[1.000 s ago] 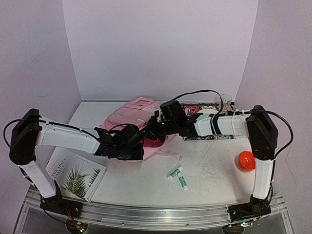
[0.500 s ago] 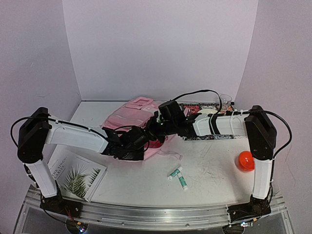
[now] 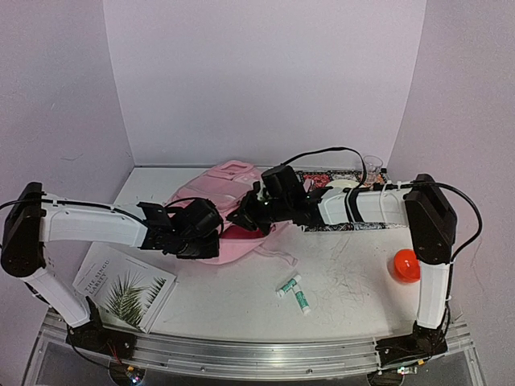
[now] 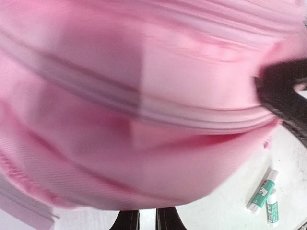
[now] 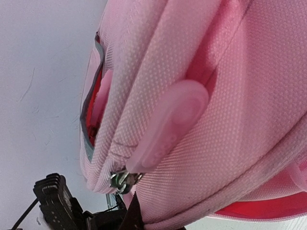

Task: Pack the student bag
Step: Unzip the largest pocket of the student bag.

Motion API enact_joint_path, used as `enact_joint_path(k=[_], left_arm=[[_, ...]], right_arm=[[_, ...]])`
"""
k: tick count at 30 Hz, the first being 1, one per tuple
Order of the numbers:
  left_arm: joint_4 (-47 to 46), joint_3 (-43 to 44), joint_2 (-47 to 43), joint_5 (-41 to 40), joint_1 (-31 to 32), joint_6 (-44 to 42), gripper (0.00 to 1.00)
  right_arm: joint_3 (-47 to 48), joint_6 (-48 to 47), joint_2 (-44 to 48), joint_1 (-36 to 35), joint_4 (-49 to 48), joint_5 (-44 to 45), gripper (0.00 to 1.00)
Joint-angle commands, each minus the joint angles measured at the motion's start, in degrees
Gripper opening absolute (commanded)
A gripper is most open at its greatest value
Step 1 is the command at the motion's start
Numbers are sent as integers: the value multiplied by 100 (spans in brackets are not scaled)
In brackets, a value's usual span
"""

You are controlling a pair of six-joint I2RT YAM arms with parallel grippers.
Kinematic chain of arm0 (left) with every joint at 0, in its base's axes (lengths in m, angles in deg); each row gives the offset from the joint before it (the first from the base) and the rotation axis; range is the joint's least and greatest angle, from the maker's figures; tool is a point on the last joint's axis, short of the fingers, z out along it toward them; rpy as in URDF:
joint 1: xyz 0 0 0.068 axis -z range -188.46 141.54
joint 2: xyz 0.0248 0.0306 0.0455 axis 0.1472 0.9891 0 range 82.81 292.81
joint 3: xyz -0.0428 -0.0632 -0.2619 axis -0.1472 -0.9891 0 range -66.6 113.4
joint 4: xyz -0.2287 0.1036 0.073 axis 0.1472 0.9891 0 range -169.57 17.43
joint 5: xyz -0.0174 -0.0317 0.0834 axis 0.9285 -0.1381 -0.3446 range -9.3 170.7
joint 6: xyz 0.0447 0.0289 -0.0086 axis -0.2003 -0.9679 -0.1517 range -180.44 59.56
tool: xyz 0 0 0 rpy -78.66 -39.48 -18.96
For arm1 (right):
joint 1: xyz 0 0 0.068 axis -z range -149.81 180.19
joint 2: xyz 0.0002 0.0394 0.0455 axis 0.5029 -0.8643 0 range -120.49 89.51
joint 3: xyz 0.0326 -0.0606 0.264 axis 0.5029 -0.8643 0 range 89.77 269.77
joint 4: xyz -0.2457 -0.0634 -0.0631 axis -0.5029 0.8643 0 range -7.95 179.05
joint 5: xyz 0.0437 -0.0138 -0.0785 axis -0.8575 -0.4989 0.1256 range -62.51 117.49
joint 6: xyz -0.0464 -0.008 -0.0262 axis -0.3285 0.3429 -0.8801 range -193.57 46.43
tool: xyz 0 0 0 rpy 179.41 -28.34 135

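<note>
With the student bag (image 3: 229, 175) lying at the table's back middle, my left gripper (image 3: 211, 233) pressed narrow at its near edge and my right gripper (image 3: 240, 219) closed tight by the zip, I cannot tell whether either pinches fabric, so I should part the mouth gently and evenly before loading the two tubes (image 3: 294, 291), one red bowl (image 3: 406, 265) and one leaf-print booklet (image 3: 125, 291).

Bright, even, softly shadowed.
Smeared over the student bag (image 4: 144, 96) at left wrist, probably by motion; crisp elsewhere.

pink student bag (image 3: 229, 178), red-orange bowl (image 3: 406, 265)
</note>
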Motion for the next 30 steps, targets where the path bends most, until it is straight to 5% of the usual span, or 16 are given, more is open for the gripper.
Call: enact_joint_path(k=[1,14,30], left_arm=[[300,-348,-545,-165,-303,222,0],[812,-1120,-1405,-102,-1061,222,0],[988,-887,-1469,176,-2689,-793,0]], right_arm=[[158,-336,444,1,-826,-23,0],[-145,-613,641,243,-631,-73,0],[-134,-981,755,299,-474,-940,0]])
